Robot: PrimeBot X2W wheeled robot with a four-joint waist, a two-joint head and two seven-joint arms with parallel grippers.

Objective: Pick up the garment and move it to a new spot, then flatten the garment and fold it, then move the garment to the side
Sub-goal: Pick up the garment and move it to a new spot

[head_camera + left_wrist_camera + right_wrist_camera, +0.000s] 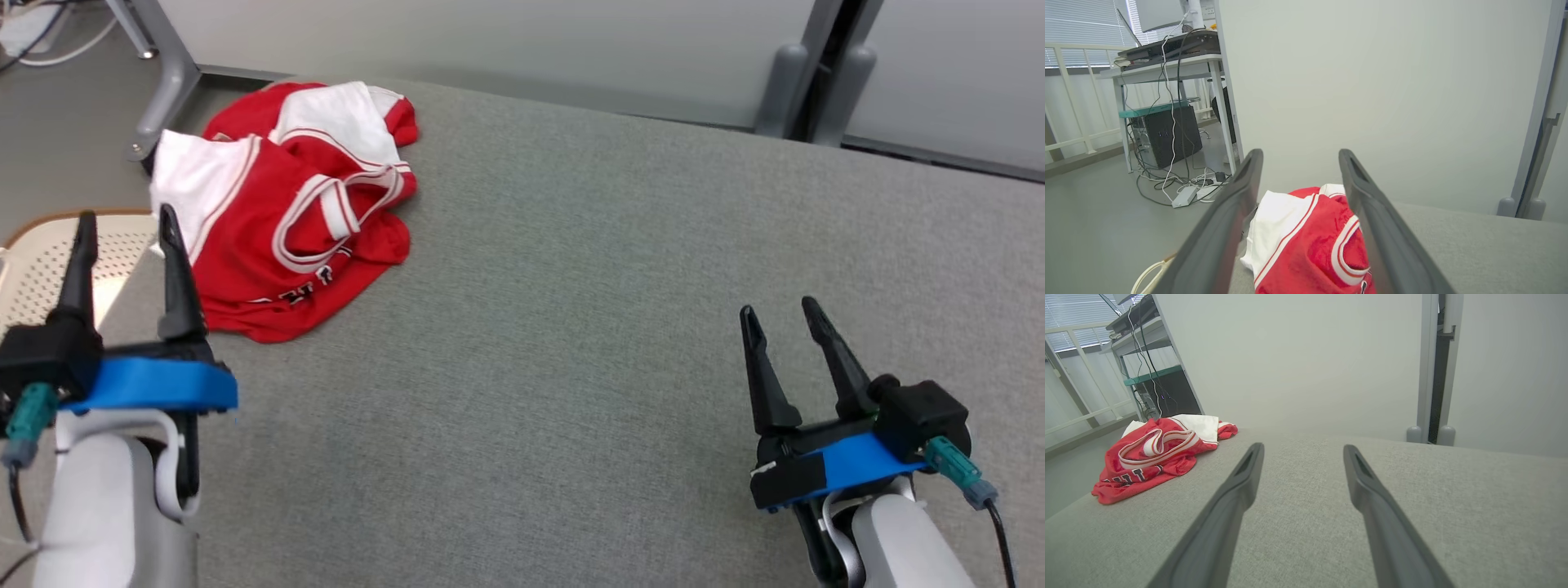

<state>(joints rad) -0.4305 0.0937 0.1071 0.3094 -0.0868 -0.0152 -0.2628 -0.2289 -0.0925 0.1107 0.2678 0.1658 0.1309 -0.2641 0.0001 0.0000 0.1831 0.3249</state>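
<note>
Head view, garment: crumpled red-and-white jersey heap with striped trim, at the far-left corner of the tabletop; its lettering is partly folded under and I can't read it.
Hidden: in the left wrist view my fingers cut off both sides of the heap.
Tabletop: grey woven fabric, flat.
Left end effector: spread wide, empty, just short of the garment.
Right end effector: spread wide, empty, well apart from it.

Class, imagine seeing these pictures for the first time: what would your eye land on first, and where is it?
The crumpled red and white garment stands out first, bunched at the far left corner of the grey surface. Then the two hands: the left hand open close to the garment, the right hand open over bare grey at the near right.
</note>
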